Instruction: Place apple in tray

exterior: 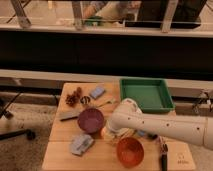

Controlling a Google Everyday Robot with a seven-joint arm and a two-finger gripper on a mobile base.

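The green tray sits at the back right of the wooden table and holds nothing that I can see. My white arm reaches in from the right, and the gripper hangs under its wrist between the purple bowl and the orange bowl. A small yellowish round shape shows at the gripper's tip, low over the table. It looks like the apple. The arm hides most of it, and I cannot tell whether it is gripped.
A blue-grey cloth-like object lies front left. A blue sponge, a red-brown cluster, a fork and a knife lie at the back left. A dark-handled tool lies front right.
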